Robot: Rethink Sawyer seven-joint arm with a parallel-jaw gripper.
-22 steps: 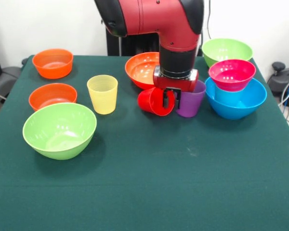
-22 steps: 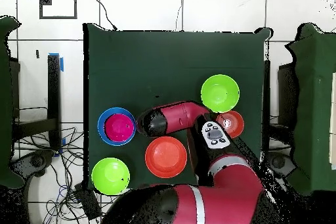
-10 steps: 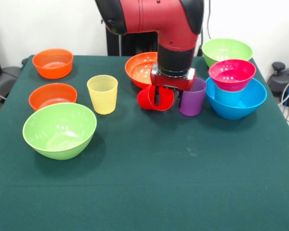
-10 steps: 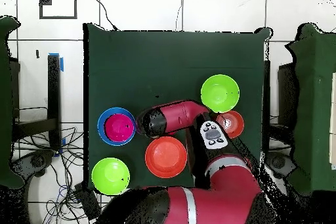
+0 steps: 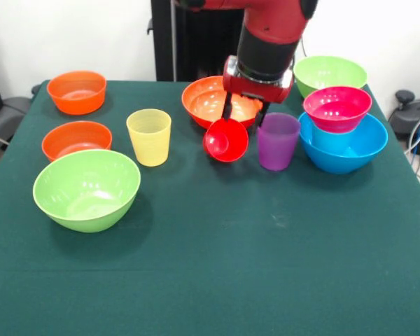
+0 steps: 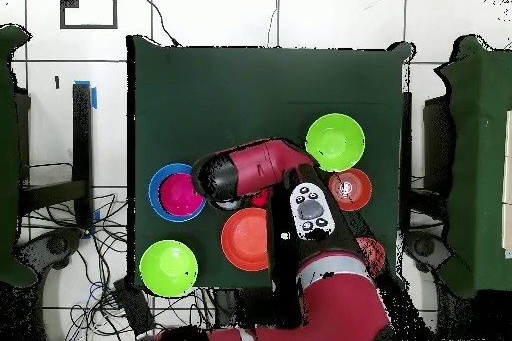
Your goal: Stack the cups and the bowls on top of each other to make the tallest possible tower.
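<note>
Nearest to the camera in the front view, a large lime green bowl (image 5: pixel 87 189) stands upright on the green table (image 5: pixel 266 266), at the left. Behind it is a small orange bowl (image 5: pixel 76 139), and just to the right of that stands the yellow cup (image 5: pixel 149 136), upright.

In the middle, the red cup (image 5: pixel 226 140) lies on its side with its mouth toward the camera. The gripper (image 5: pixel 243 115) hangs just above it; its dark fingers (image 5: pixel 227 107) stand apart, one above the cup and the other off to its right, and do not clamp it. The purple cup (image 5: pixel 278 141) stands upright beside the red one.

At the right, the magenta bowl (image 5: pixel 337 108) sits inside the blue bowl (image 5: pixel 344 145).

Farther back are the wide orange bowl (image 5: pixel 204 100), partly behind the gripper, another small orange bowl (image 5: pixel 76 92) at the far left, and the second lime green bowl (image 5: pixel 329 74).
</note>
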